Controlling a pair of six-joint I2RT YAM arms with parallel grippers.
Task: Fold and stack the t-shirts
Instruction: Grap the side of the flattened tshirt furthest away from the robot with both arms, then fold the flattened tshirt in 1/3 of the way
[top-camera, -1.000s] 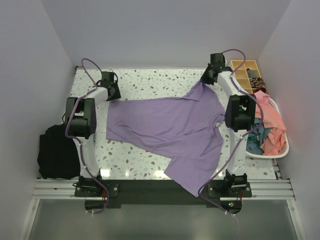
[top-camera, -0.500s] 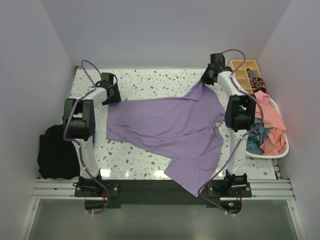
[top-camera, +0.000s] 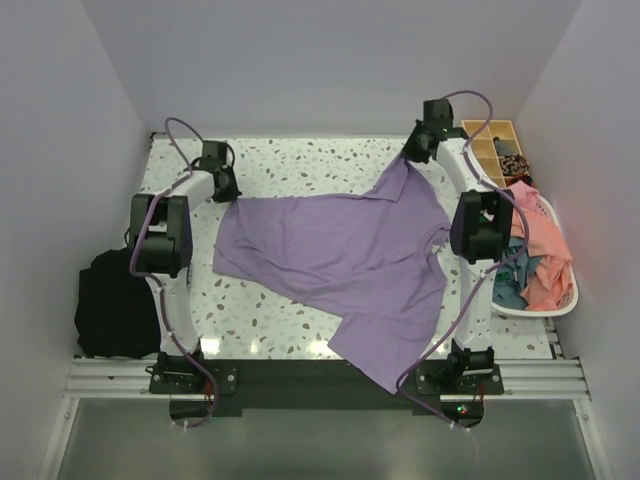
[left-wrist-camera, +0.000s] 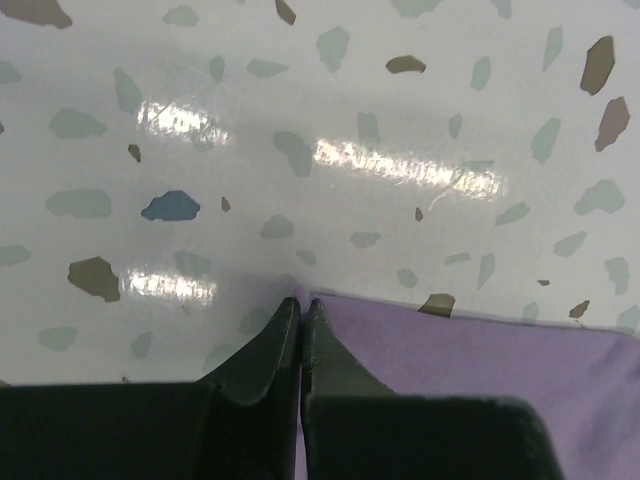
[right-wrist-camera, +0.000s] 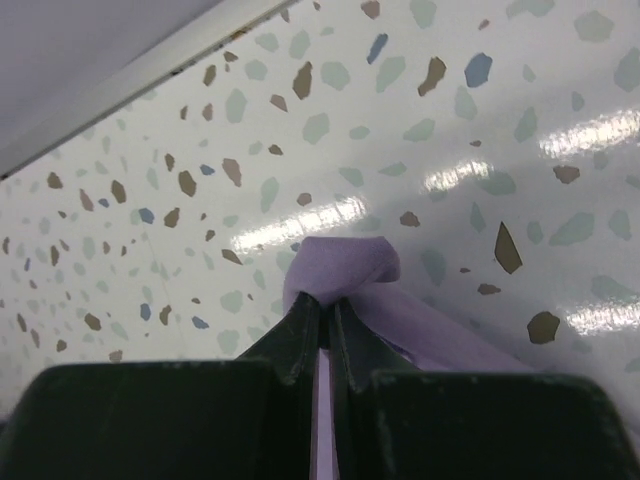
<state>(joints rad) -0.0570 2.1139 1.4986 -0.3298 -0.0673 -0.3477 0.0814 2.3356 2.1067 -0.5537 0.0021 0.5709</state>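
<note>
- Lavender t-shirt (top-camera: 340, 260) lies spread across the glossy speckled table (top-camera: 300, 160), pale walls (top-camera: 300, 60) around.
- Left pincer (left-wrist-camera: 300, 298) and right pincer (right-wrist-camera: 325, 300) each clamped on its far edge.

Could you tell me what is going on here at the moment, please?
Two robot arms are working on a lavender t-shirt that lies spread, somewhat rumpled, on the speckled table. The right hand is shut on a bunched bit of the shirt at its far right. The left hand is shut at the shirt's far left corner and seems to pinch it. No fold is made yet. A salmon-pink shirt and teal cloth wait in the white basket on the right.
</note>
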